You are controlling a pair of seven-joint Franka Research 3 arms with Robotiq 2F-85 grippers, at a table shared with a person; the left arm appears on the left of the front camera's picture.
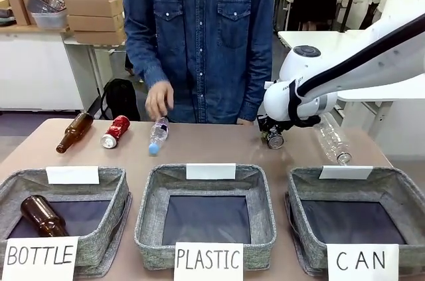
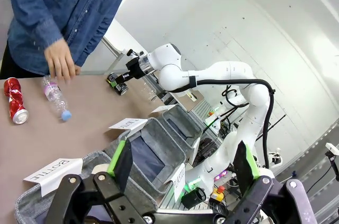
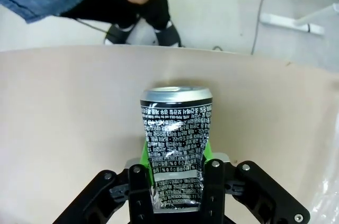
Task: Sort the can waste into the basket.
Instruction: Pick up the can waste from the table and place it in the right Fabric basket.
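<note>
Okay, my right jaws grip the dented black-silver printed can (image 3: 176,128), long axis straight out between them; grey fabric "CAN" basket (image 1: 392,181) sits just near-side; left jaws wide.

Stacked cardboard boxes (image 1: 94,7) top a white counter (image 1: 36,68); a dark bag (image 1: 123,98), perhaps a backpack, sits below.

On desk (image 1: 219,151): brown bottle (image 1: 74,132) lying left; blue-capped plastic bottle (image 1: 157,135) middle; large clear bottle (image 1: 332,139) right
BOTTLE basket (image 1: 116,185): second brown bottle (image 1: 41,215) inside
</note>
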